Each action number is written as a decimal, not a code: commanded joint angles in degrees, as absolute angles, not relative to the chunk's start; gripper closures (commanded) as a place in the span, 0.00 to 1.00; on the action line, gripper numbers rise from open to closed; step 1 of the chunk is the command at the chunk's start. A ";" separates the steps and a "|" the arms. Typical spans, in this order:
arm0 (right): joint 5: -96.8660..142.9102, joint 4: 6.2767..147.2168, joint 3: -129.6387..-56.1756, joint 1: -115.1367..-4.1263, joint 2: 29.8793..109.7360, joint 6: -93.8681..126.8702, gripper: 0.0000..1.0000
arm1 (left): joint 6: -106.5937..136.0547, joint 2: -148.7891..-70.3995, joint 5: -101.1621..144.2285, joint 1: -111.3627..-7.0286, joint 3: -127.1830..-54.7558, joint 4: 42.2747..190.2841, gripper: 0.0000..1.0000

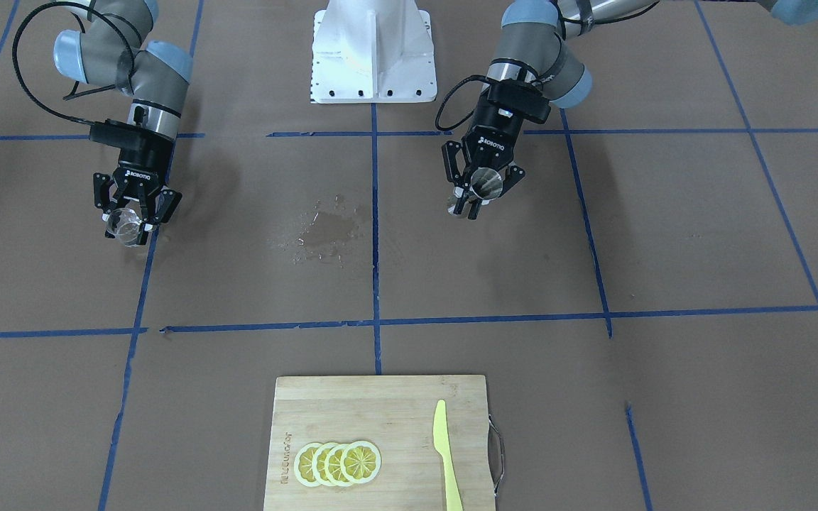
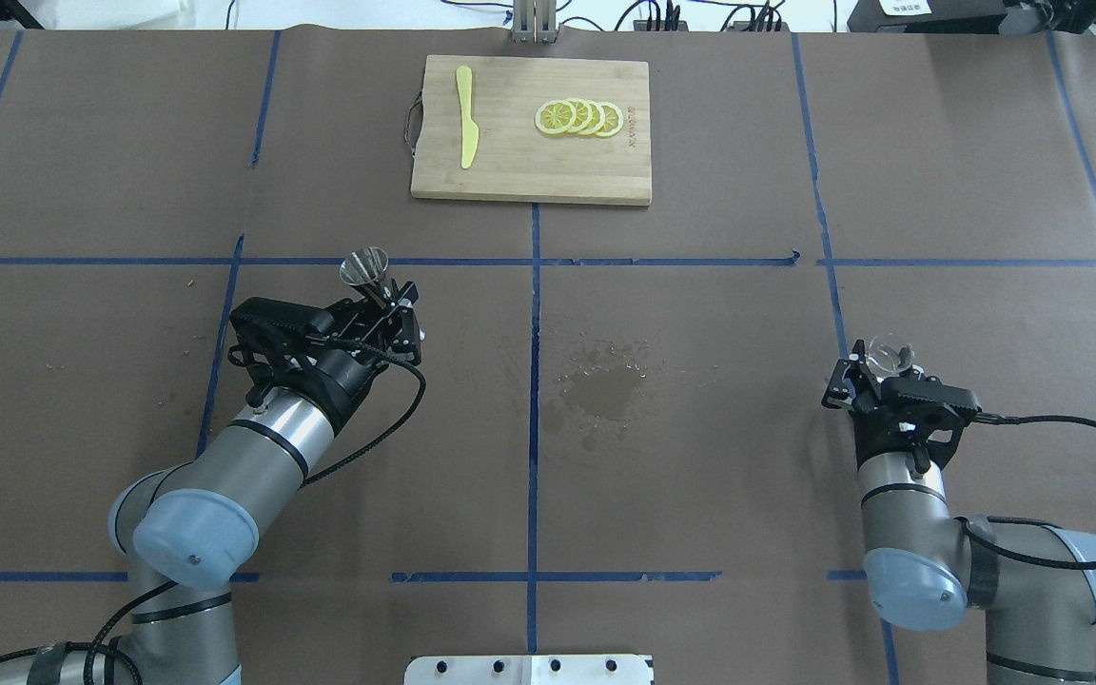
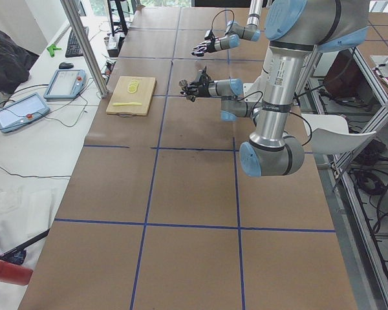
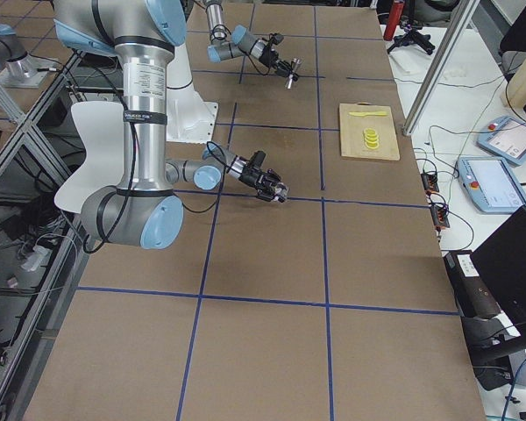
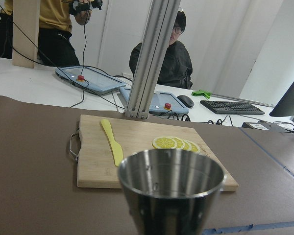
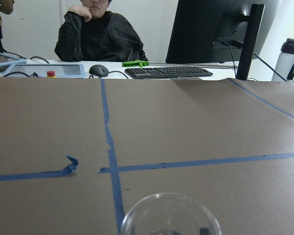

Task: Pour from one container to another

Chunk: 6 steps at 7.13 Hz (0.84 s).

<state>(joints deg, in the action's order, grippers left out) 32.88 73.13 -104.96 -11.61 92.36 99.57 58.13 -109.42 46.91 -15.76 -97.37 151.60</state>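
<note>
The steel hourglass jigger (image 2: pixel 364 267) is held upright above the table by my left gripper (image 2: pixel 381 293), which is shut on its waist. In the left wrist view the jigger's open cup (image 5: pixel 171 188) fills the lower middle. From the front the jigger (image 1: pixel 484 183) shows between the left fingers. The clear glass tumbler (image 2: pixel 889 356) sits in my right gripper (image 2: pixel 879 369), which is shut on it, far to the right of the jigger. Only the tumbler's rim (image 6: pixel 169 215) shows in the right wrist view. I cannot tell what is in the glass.
A wet spill (image 2: pixel 605 381) stains the brown paper between the two arms. A wooden cutting board (image 2: pixel 510 171) at the far middle carries lemon slices (image 2: pixel 578 117) and a yellow knife (image 2: pixel 465 128). Blue tape lines cross the table. One person sits and another stands beyond the far edge.
</note>
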 commanded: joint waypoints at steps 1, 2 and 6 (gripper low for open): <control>33.05 73.21 -111.15 -12.92 92.11 89.53 1.00 | 57.83 -109.60 46.59 -14.25 -96.86 151.61 1.00; 33.05 73.13 -112.75 -13.09 91.85 83.03 1.00 | 57.57 -109.69 46.67 -12.76 -96.86 151.52 1.00; 33.13 73.21 -115.22 -13.97 80.45 59.80 1.00 | 52.13 -112.92 47.11 -9.76 -96.68 152.14 1.00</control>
<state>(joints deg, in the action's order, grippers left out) 32.95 73.14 -114.97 -13.63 84.32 65.19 53.24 -111.54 46.79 -10.47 -96.74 151.98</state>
